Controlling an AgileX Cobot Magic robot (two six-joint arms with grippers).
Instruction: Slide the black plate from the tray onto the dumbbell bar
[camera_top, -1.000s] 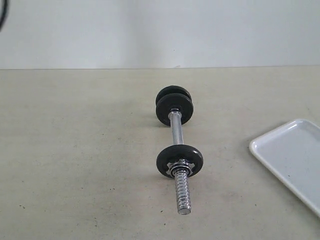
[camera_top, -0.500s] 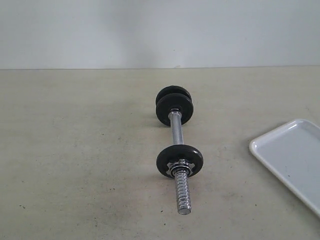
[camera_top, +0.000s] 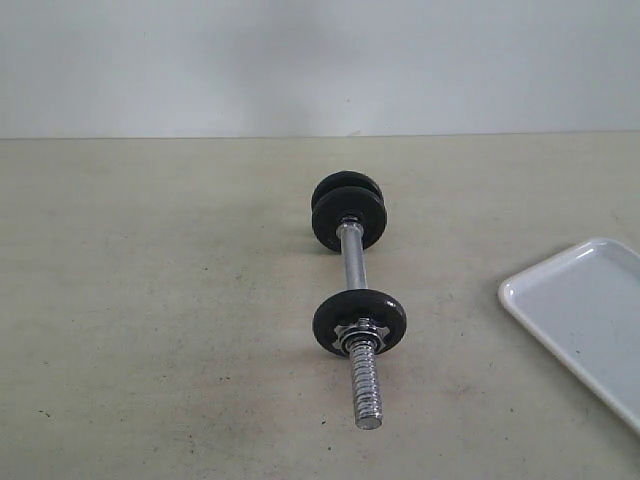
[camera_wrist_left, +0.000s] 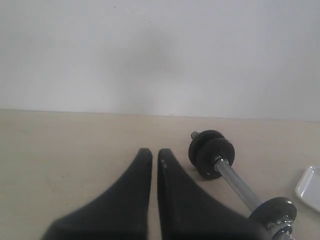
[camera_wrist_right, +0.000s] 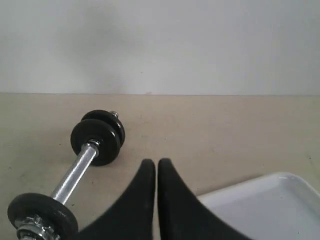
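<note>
- Left gripper (camera_wrist_left: 154, 152): closed, fingers together, holding nothing; I see it held high above the surface (camera_top: 150, 300), well short of the dumbbell bar's far end.
- Right gripper (camera_wrist_right: 152, 162): closed and empty, between the bar and the tray in its wrist view.
- Dumbbell bar (camera_top: 352, 262): lying flat mid-surface, its bare threaded end (camera_top: 366, 385) toward the exterior camera.
- Far discs (camera_top: 348, 212): two black ones, side by side on the bar.
- Near disc (camera_top: 359, 318): one, backed by a chrome nut (camera_top: 360, 331).
- Tray (camera_top: 590, 320): white, to the bar's right, apart from it, cut off by the frame.
- Black plate: I cannot tell where it is.
</note>
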